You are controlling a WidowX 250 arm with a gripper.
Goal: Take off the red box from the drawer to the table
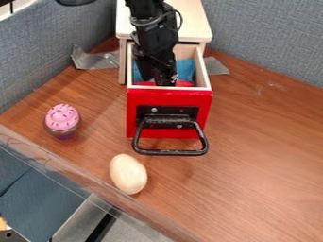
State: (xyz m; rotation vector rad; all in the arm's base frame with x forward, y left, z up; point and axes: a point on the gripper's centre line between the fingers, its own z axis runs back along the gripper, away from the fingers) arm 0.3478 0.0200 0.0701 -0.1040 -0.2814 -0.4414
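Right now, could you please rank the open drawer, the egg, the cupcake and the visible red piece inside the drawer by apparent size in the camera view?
Drawer
Egg and cupcake: too close to rank
Red piece

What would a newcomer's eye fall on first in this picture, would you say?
Probably the bright red drawer front, pulled out with its black handle facing the camera. Next, the black gripper reaching down inside it, then the pink-topped cupcake on the left.
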